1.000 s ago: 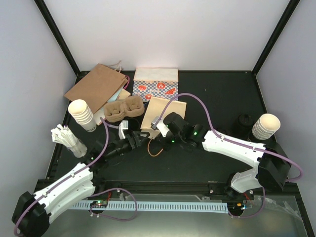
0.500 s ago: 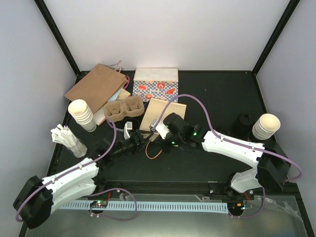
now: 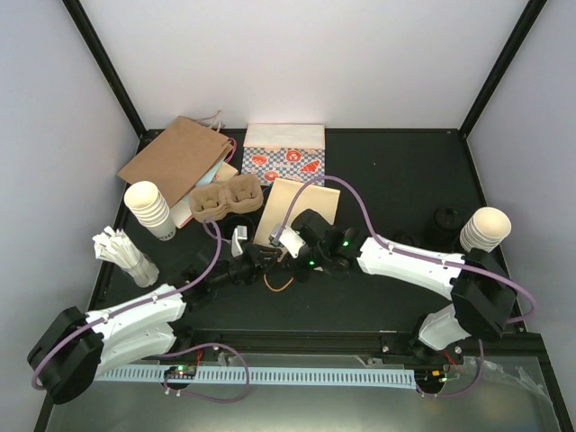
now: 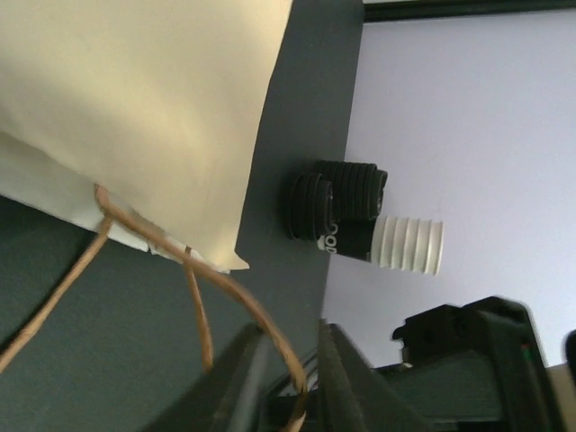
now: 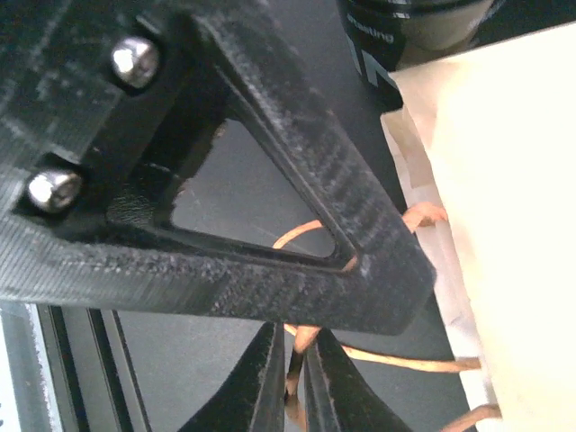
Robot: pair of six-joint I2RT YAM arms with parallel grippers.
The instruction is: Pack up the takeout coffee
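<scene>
The takeout coffee, a dark cup with a black lid on it, stands behind the left gripper. A tan paper bag lies flat mid-table, its thin orange handle looping toward me. My two grippers meet at that handle. The left gripper has its jaws drawn narrow with a handle strand running between them. The right gripper pinches another strand of the handle, right under the left gripper's black finger.
A brown cardboard cup carrier sits behind the left arm. Stacks of lidless cream cups stand at left and at right, with black lids beside the right one. A brown bag, a patterned bag and white sticks lie around.
The left arm reached right to the bag's handle and its jaws narrowed from wide open onto the strand. The right gripper slid slightly nearer, keeping the handle.
</scene>
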